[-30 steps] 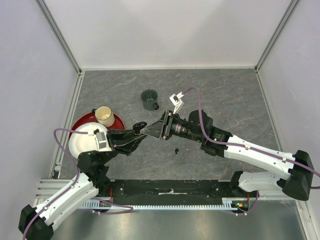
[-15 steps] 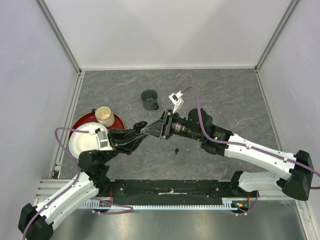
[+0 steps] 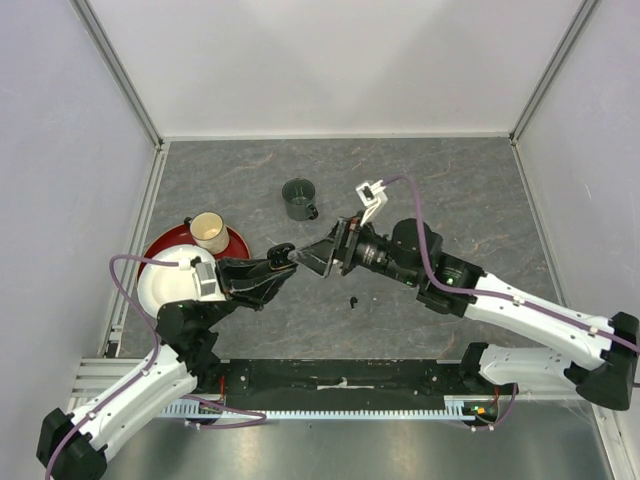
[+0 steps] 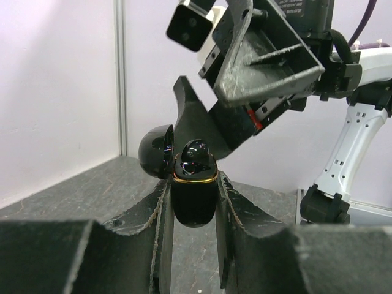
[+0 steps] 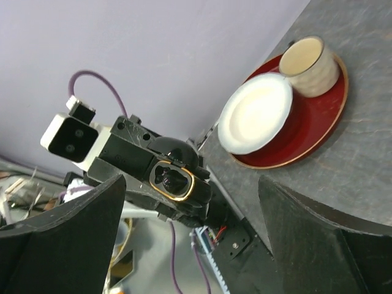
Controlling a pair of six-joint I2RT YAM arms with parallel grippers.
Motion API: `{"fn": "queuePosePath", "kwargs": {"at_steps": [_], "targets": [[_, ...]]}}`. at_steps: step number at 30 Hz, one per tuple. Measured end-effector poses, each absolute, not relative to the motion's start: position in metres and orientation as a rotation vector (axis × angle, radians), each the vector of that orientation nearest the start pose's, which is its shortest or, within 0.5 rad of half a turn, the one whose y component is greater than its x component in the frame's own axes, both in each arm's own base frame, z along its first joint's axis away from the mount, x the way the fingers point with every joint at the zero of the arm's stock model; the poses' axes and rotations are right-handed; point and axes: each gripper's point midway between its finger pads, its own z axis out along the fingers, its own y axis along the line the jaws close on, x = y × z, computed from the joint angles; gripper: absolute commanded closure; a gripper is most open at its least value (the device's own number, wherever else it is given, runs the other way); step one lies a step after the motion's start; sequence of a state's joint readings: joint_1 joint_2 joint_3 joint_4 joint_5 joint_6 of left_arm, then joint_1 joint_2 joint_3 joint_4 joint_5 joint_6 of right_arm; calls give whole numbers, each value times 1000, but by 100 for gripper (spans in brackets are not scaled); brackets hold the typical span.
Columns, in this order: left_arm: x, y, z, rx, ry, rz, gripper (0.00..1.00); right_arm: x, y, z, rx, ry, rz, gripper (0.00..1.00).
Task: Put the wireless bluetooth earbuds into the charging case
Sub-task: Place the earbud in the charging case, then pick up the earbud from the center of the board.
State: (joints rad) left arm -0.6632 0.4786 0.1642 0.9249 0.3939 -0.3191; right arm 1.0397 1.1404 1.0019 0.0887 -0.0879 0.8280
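Grey counter, walled on 3 sides. Left arm comes in from near-left, right arm from near-right. The 2 pincers meet nose to nose over mid-counter.

Left pincer is clamped on the black charging case. It grips the lower body from both sides, case upright and held off the counter. The lid is hinged open, hanging to the left in the left wrist view.

Right pincer has its fingers spread wide with nothing gripped between them. Its tips are just off the open mouth of the case; can't tell if they touch it.

Red plate sits on the counter near the left pincer, on its left. It carries a white saucer, partly under the left wrist, and a cream cup at the saucer's far edge.

Dark green mug stands upright beyond both pincers, handle toward the right pincer, apart from the plate.

The case mouth has a gold rim. 1 black earbud sits in the case, glossy head poking above that rim. Can't tell whether a 2nd sits beside it.

Loose black earbud lies on the counter on the near side of the right pincer's wrist, apart from the case.
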Motion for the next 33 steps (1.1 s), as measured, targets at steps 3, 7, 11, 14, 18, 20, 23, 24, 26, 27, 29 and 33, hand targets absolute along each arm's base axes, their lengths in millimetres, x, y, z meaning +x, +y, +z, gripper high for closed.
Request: {"fn": "queuePosePath", "kwargs": {"at_steps": [3,7,11,14,18,20,23,24,26,27,29,33], "targets": [[145,-214,319,544,909,-1079,98,173,354,353,-217,1774,1389,4],[141,-206,325,525,881,-1061,98,191,316,354,-62,1776,1216,10],[139,-201,327,517,874,-1045,98,215,281,311,121,1910,965,19],[138,-198,327,507,874,-1037,98,228,267,257,193,2059,763,31],[138,-196,327,503,878,-1034,98,224,264,173,185,2285,544,38],[137,-196,326,504,882,-1034,98,217,260,139,172,2374,461,41],[137,-196,325,505,889,-1034,98,208,252,102,156,2468,364,45],[138,-197,324,505,893,-1034,98,206,251,95,153,2487,343,45],[138,-197,323,506,897,-1034,98,206,251,84,148,2511,313,47],[138,-197,322,506,900,-1034,98,206,252,80,145,2519,304,48],[138,-197,320,508,910,-1034,98,204,253,72,134,2544,289,51],[139,-198,319,509,919,-1034,98,202,258,58,117,2579,281,52]]}}
